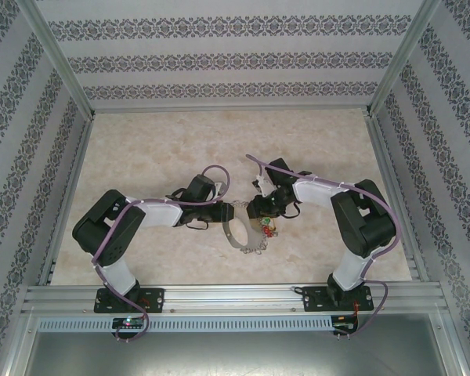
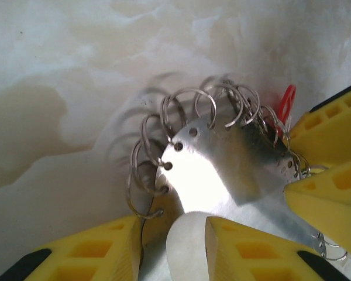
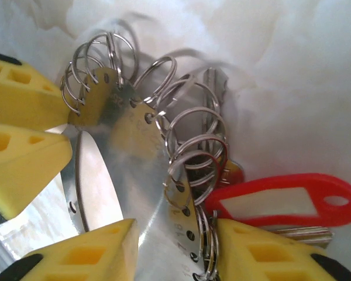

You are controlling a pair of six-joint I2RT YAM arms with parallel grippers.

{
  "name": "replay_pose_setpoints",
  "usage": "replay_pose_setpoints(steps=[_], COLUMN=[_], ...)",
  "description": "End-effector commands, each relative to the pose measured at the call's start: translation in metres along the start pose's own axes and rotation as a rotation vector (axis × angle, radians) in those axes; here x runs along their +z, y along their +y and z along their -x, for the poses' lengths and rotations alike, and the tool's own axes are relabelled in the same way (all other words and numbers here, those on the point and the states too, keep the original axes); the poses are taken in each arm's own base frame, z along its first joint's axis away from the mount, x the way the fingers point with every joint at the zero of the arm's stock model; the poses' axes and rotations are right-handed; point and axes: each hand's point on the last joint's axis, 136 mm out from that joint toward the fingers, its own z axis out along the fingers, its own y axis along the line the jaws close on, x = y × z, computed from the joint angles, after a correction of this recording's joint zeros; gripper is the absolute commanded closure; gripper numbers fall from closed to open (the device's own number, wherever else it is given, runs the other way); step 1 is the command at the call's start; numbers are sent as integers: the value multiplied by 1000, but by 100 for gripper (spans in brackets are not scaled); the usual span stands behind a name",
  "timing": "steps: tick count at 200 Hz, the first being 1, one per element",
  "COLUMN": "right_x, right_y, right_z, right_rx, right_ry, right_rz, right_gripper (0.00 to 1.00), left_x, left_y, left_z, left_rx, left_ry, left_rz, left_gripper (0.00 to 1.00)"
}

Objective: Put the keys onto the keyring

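Silver keyring (image 1: 240, 235), near the table's (image 1: 141, 141) near edge, sits between the left gripper's open fingers. The right gripper (image 3: 175, 252) straddles its rim, grip unclear. A red-tagged key (image 3: 281, 202) lies alongside; most small loops (image 3: 193, 155) look unfilled.

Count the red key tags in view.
1. The red tag lies at the lower right of the right wrist view, beside the small loops of the keyring. Others may be hidden.

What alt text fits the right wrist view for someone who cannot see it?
The keyring, a shiny metal band fringed with small wire loops, curves through the centre, a red-tagged key at its lower right. The left gripper straddles the band at left; the right gripper straddles it from below.
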Motion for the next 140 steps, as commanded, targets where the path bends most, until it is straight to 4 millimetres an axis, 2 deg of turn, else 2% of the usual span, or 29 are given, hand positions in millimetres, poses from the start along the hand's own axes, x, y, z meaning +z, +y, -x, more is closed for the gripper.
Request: replay_pose_setpoints(steps=[1, 17, 44, 56, 108, 140], right_x=[8, 7, 6, 3, -18, -35], right_y=[12, 19, 23, 22, 22, 25], right_z=[-16, -16, -11, -8, 4, 15], right_rx=[-15, -26, -34, -30, 1, 35], right_ry=[60, 63, 50, 38, -48, -126], right_rz=[85, 126, 145, 143, 175, 232], right_gripper=[65, 66, 76, 85, 97, 100], left_x=[7, 8, 8, 5, -36, -56], left_y=[4, 4, -1, -4, -11, -9], left_z=[4, 5, 8, 11, 35, 42], left_rx=[-34, -32, -22, -7, 63, 50], left_ry=[5, 5, -4, -17, -153, -223], left_rz=[-3, -4, -24, -30, 39, 61], left_gripper=[67, 67, 67, 67, 64, 55])
